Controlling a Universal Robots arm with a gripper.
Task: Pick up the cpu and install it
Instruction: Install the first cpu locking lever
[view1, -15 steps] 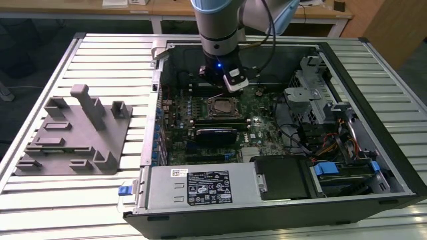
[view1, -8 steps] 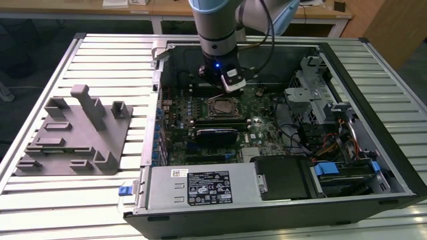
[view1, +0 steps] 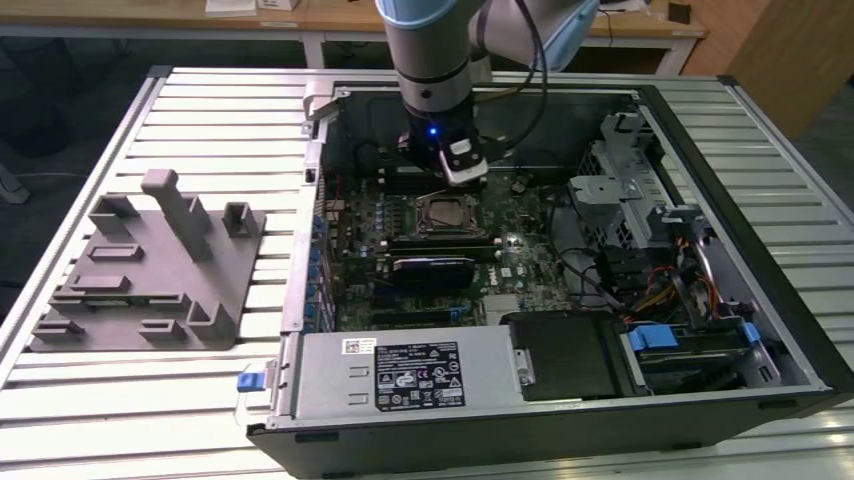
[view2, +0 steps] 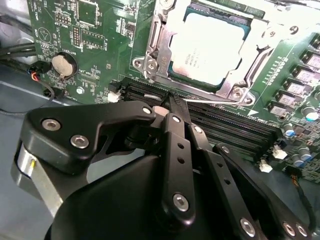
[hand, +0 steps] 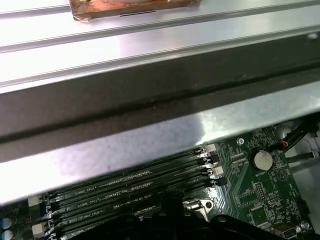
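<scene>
Inside the open computer case (view1: 747, 330), your cpu (view2: 212, 47) is sitting in its socket (view2: 155, 50), and your pincer (view2: 167, 102) is hanging just beside it, pinched narrow, holding nothing.

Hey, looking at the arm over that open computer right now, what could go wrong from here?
The cpu already lies in the socket with the metal frame around it, so a nudge might shift it or harm the contacts beneath.

The gripper hangs close over the memory slots; coming lower, it might strike them or the small parts beside them.

In the exterior view the arm reaches inside the case, whose walls leave little room sideways.
</scene>
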